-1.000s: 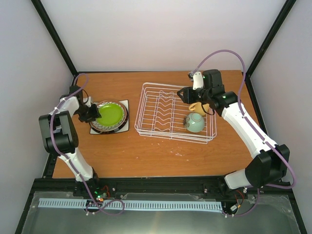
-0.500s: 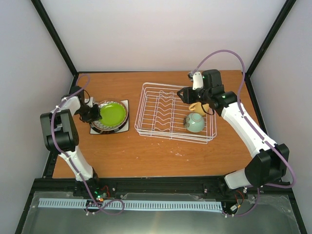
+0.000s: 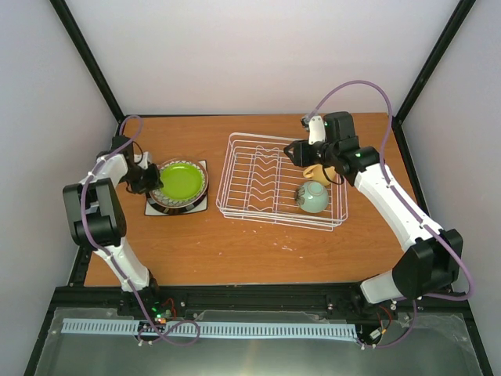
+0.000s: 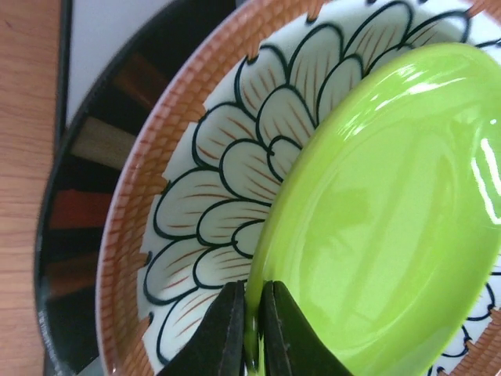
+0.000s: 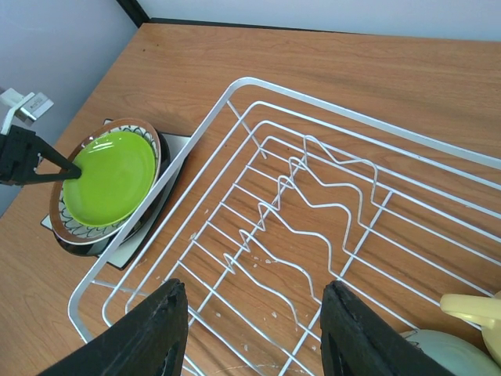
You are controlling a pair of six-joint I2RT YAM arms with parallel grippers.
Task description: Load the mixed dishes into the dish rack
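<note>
Step in hand: picking the green plate (image 4: 383, 219) off the stack, the first plate bound for the rack (image 3: 235, 168)

Left gripper (image 4: 252, 296): fingers pinched together on the green plate's near rim, one above and one below; the grip sits right at the edge

Green plate: top of the stack, resting in the petal plate (image 4: 211, 180); whether its gripped edge is clear of that plate I cannot tell

Stack: petal plate on the dark-rimmed plate (image 4: 78, 204), that on the square plate (image 4: 117, 39); all on the table (image 3: 235, 243) just left of the rack

Right gripper (image 5: 258, 321): fingers apart, holding nothing; hovering over the rack's far right part

Rack: bowl (image 3: 315, 197) and mug (image 3: 317, 172) already lie at its right end; the wavy dividers (image 5: 313, 196) in the middle hold no plate

Progress: two of six dishes loaded by my count; four plates left

Next move calls for: a straight lift so the petal plate is not dragged along; then a carry right, turning the green plate on edge to drop between two dividers

Risk: a thin rim pinch on glossy glaze may slip as the plate tips
</note>
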